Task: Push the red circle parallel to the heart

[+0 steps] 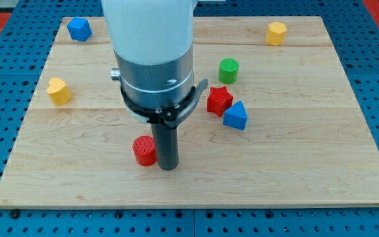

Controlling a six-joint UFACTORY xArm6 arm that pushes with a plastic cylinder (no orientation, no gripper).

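Note:
The red circle (144, 150) is a short red cylinder lying low on the board, left of centre. The yellow heart (58, 91) lies near the board's left edge, higher up. My tip (168, 167) stands right beside the red circle on its right side, touching or nearly touching it. The arm's white and grey body hangs over the middle of the board and hides what is behind it.
A red star (219, 100) and a blue triangle (235, 116) touch each other right of centre, with a green cylinder (228, 70) above them. A blue block (79, 29) lies at top left and a yellow hexagon (276, 33) at top right. The wooden board (308, 164) lies on blue pegboard.

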